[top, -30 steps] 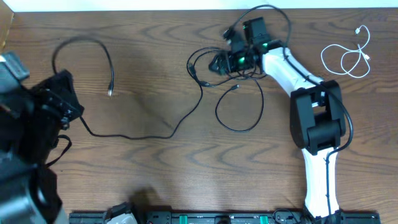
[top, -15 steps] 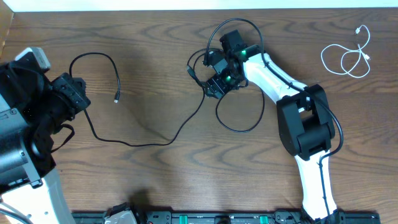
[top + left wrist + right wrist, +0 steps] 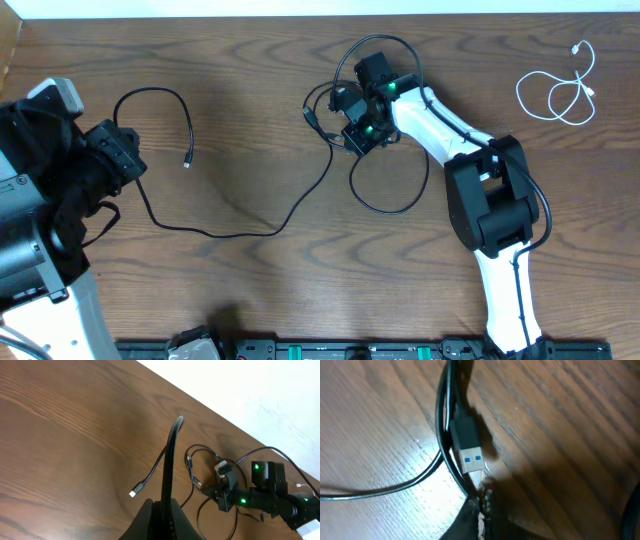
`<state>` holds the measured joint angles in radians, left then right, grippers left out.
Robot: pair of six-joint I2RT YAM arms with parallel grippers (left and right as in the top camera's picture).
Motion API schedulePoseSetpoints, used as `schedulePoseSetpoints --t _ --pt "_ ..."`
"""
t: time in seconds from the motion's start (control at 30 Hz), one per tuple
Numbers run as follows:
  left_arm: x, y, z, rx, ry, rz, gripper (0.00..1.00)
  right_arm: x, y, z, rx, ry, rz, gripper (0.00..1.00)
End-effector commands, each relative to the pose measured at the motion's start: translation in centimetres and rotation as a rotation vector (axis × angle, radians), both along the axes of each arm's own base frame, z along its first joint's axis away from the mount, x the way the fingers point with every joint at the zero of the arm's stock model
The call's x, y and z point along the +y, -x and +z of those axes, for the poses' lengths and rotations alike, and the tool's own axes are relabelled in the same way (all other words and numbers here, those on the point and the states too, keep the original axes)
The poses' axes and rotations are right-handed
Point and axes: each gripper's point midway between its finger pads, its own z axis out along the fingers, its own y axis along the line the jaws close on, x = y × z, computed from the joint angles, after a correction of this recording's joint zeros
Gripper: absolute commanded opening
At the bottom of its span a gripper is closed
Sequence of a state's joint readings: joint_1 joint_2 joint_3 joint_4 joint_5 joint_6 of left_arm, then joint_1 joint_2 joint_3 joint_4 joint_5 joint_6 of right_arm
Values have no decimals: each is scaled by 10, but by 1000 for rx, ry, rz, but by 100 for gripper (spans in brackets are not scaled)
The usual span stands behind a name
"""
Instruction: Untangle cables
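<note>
A long black cable (image 3: 220, 232) runs from the left across the table to a tangle of black cables (image 3: 322, 122) at centre top. My left gripper (image 3: 124, 156) is shut on this cable near its free end, which loops up and over to a small plug (image 3: 187, 160). In the left wrist view the cable (image 3: 168, 460) rises from the shut gripper (image 3: 167, 506). My right gripper (image 3: 358, 136) sits low on the tangle. In the right wrist view the gripper (image 3: 481, 502) is shut on a black cable (image 3: 441, 435), beside a blue-tongued USB plug (image 3: 470, 456). A short white cable (image 3: 556, 92) lies coiled at the far right.
A loose loop of black cable (image 3: 385, 208) lies just below the right gripper. The right arm's black joint block (image 3: 498, 195) stands over the table's right side. The table's back edge (image 3: 250, 17) meets a white wall. Black equipment (image 3: 300, 350) lines the front edge.
The right gripper came down and toward the front edge onto the tangle, then shut on a cable. The left arm shifted right with its cable early on and then held still.
</note>
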<state>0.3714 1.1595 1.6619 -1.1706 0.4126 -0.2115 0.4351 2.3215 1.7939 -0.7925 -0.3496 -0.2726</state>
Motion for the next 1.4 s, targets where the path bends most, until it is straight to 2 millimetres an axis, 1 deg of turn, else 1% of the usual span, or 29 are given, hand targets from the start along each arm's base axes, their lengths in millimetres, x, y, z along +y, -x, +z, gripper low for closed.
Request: schedulePoseSetpoints --t 0.0,0.2,0.27,0.33,0.4,0.53,0.63,0.77,0.83,0.93,0.97,1.07,1.13,1.2,1.37 --pt "2 1 4 -11 -18 0 7 -1 -10 24 -21 -27 -71 1" --pt "2 1 4 -11 -18 1 7 -6 -32 75 -101 -98 -169 1" --pt "2 1 4 -11 -18 1 7 -5 -35 93 -122 -145 -167 1" --pt "2 1 4 -11 -18 1 7 -2 -32 104 -134 -179 -124 2" --pt "2 1 4 -11 -18 0 7 0 -27 105 -137 -185 -75 11" --pt "2 1 4 -11 -18 0 7 3 -14 95 -122 -150 7 41" --pt "2 1 4 -11 -18 1 7 2 -7 79 -115 -71 36 59" --pt "2 1 4 -11 -18 1 7 -7 -4 58 -124 65 38 72" --pt "2 1 4 -11 -18 1 7 -9 -1 52 -125 99 77 74" --pt "2 1 4 -11 -18 1 7 -10 4 45 -118 111 129 83" --pt "2 1 4 -11 -18 1 7 -10 5 43 -116 113 143 84" --pt "2 1 4 -11 -18 1 7 -9 7 30 -100 117 186 84" --pt "2 1 4 -11 -18 1 7 -9 9 19 -79 121 188 83" --pt "2 1 4 -11 -18 1 7 -7 13 3 -42 111 195 80" --pt "2 1 4 -11 -18 1 7 -3 14 -9 -22 96 200 77"
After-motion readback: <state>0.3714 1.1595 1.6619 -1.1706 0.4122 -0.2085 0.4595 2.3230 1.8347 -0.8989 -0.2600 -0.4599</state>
